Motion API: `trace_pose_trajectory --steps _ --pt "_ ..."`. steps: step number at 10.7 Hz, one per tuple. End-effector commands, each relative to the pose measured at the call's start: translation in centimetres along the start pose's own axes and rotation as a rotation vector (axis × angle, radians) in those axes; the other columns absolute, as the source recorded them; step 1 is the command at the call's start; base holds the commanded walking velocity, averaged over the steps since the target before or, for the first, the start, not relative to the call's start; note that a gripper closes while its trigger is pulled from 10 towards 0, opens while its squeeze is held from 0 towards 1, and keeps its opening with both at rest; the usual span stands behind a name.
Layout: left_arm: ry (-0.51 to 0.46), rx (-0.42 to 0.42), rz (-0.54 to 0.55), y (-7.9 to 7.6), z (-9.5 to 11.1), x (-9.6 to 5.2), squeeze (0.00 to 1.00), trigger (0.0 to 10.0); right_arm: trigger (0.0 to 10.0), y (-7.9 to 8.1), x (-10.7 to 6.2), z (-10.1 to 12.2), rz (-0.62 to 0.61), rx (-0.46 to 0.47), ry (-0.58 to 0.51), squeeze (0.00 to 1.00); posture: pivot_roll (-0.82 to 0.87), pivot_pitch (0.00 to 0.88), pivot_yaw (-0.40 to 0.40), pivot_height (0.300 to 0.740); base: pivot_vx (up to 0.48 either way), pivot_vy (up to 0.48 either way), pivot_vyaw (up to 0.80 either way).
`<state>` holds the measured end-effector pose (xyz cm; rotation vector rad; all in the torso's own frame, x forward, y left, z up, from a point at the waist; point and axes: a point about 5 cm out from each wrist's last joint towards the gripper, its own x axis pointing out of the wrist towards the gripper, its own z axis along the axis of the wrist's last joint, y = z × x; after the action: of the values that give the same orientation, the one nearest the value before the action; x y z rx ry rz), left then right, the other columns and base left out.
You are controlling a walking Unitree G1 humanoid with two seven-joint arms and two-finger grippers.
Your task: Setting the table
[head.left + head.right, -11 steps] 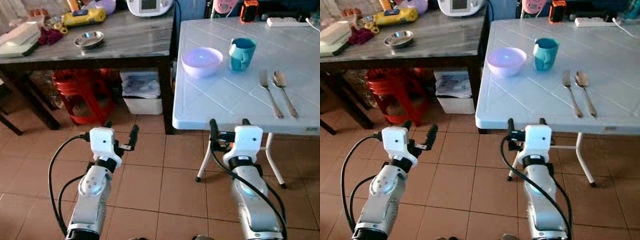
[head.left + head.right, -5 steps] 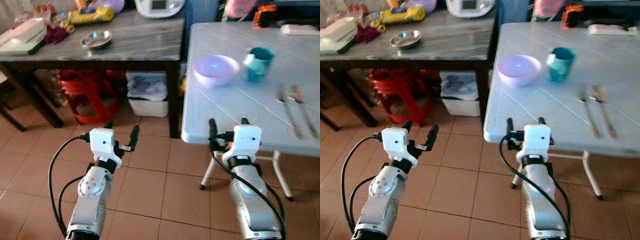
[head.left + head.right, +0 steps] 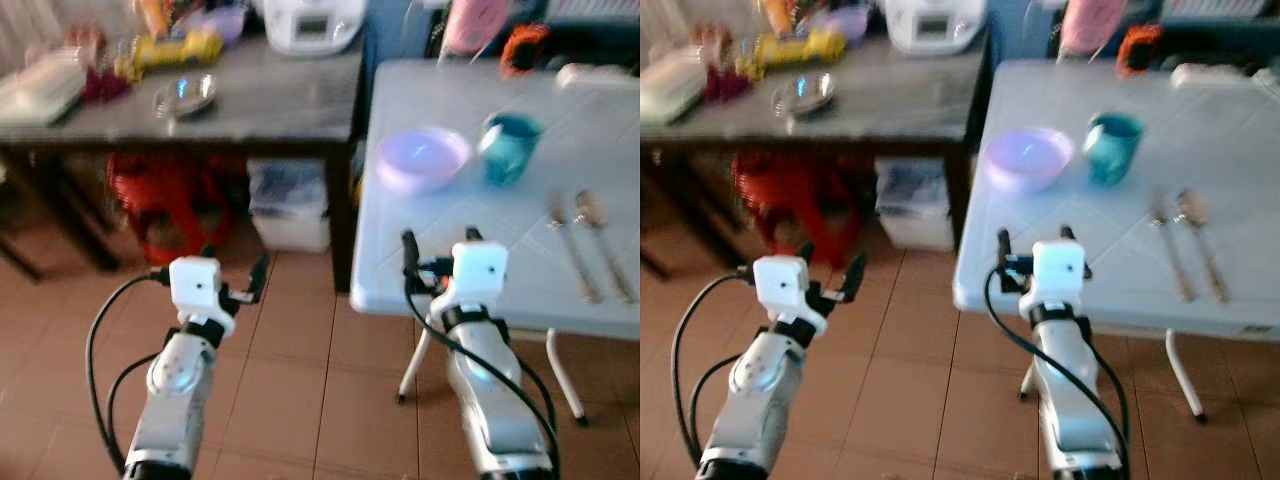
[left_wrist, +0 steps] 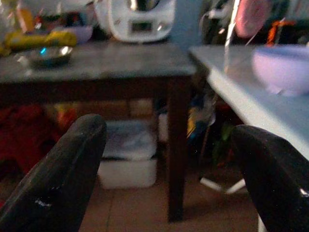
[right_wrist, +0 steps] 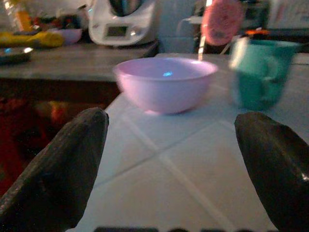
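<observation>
On the white table [image 3: 480, 260] stand a lilac bowl [image 3: 420, 160] and a teal mug [image 3: 508, 147]. A fork [image 3: 570, 245] and a spoon [image 3: 600, 235] lie to their right. My right gripper [image 3: 438, 243] is open and empty, hovering over the table's near left corner. In the right wrist view, the bowl [image 5: 166, 82] and the mug [image 5: 260, 72] lie ahead between its fingers [image 5: 58, 169]. My left gripper [image 3: 230, 265] is open and empty above the floor, left of the table. The pictures are blurred.
A dark table with a grey top [image 3: 260, 100] stands to the left. It carries a steel bowl [image 3: 185, 95], a white appliance [image 3: 310, 20] and clutter. Under it are a red stool [image 3: 165, 195] and a white bin [image 3: 290, 200]. Tiled floor lies below my arms.
The whole view has shifted and blurred as the camera moved. The white table's corner now sits closer under my right gripper. Both grippers stay open.
</observation>
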<state>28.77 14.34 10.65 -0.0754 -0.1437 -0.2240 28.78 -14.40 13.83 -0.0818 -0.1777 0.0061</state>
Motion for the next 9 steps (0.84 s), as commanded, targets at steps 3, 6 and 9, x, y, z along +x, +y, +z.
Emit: trace_pose_trajectory --steps 3,6,9 --pt "0.002 -0.002 -0.033 -0.57 -0.05 -0.01 0.00 10.0 10.0 -0.47 0.02 0.17 -0.006 -0.015 -0.008 0.00 -0.13 0.114 0.119 0.740 0.337 0.000 0.00" --pt "0.005 -0.003 -0.038 -0.65 -0.22 -0.06 0.00 10.0 10.0 -0.47 -0.05 0.04 -0.006 -0.019 -0.005 0.00 -0.13 0.109 0.116 0.740 0.396 0.000 0.00" --pt "0.006 -0.006 -0.040 -0.77 -0.30 -0.14 0.00 10.0 10.0 -0.39 0.19 0.23 0.003 -0.027 -0.013 0.00 -0.13 0.109 0.110 0.740 0.480 0.000 0.00"
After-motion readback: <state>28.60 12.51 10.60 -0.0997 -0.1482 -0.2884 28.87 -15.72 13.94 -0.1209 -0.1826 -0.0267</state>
